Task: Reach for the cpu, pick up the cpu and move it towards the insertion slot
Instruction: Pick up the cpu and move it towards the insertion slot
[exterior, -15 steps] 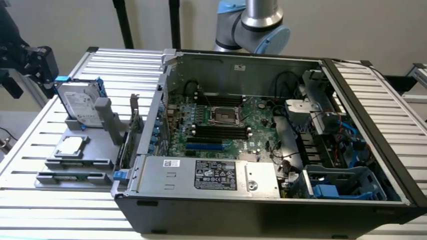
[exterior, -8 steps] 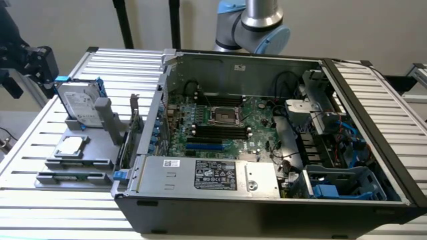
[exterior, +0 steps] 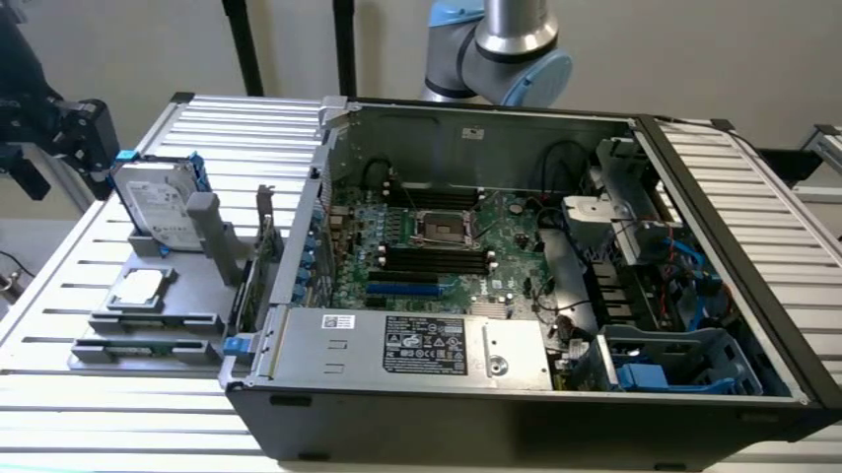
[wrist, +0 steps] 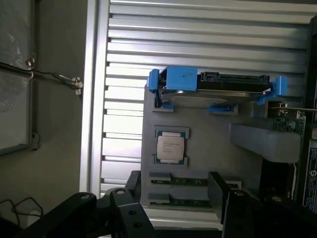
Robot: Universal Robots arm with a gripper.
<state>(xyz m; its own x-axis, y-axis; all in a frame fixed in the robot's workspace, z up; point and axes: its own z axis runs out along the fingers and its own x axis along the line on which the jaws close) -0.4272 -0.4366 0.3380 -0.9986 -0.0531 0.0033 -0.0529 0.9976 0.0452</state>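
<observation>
Well apart from its target, the gripper (wrist: 174, 181) hangs above the near edge of the grey holder plate (wrist: 208, 144). In the wrist view its two dark fingers (wrist: 219, 191) stand spread, with a wide gap between them, and they pinch nothing.

The cpu (wrist: 171, 146) lies flat in its small recess near the middle of the holder plate, silvery top upward, and nothing touches it. Toward the far edge of the plate the hard drive (wrist: 218, 96) stands on its side in blue brackets. Toward the near edge lie the memory sticks (exterior: 145, 350), in their long grooves.

In the exterior view the holder plate (exterior: 191, 271) rests on the slatted table (exterior: 79, 227), at the exterior view's left, just beside the open computer case (exterior: 526, 414). The cpu (exterior: 141, 288) is seen there in the same recess. The insertion slot (exterior: 441, 227) sits on the green board inside the case, a shiny square frame with a dark centre, between black memory slots. The arm (exterior: 507, 39) rises behind the far wall of the case.
</observation>
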